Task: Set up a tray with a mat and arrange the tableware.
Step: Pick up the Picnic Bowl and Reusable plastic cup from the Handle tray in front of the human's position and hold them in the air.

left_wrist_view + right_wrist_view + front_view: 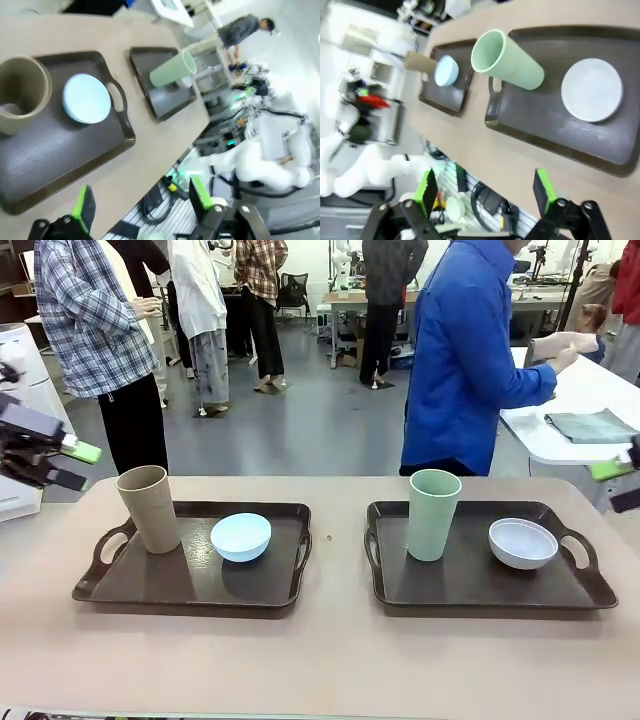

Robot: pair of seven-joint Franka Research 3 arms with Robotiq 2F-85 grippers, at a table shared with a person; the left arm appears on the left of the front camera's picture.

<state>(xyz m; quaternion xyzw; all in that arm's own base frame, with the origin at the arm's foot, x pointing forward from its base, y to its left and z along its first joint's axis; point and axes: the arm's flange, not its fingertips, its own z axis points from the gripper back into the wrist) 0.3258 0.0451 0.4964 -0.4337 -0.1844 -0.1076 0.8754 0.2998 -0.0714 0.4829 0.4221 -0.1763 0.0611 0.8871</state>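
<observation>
Two dark brown trays rest on the tan table. The left tray (pixel 190 585) carries a tan cup (pixel 148 508) and a light blue bowl (pixel 240 536). On the right tray (pixel 480 585) stand a pale green cup (pixel 433 513) and a white bowl (pixel 522 543). A grey folded cloth (pixel 590 425), possibly the mat, lies on a white side table. My left gripper (pixel 80 466) hovers open off the table's left edge, and my right gripper (pixel 618 485) is open at the right edge. The left gripper (pixel 140 200) looks down on the tan cup (pixel 20 95). The right gripper (pixel 485 187) looks over the green cup (pixel 507 60).
A person in a blue jacket (pixel 460 360) stands at the far side, both hands raised over the white side table (pixel 560 440). Other people stand farther back. A bare strip of table (pixel 338 540) separates the trays, and the front of the table is free.
</observation>
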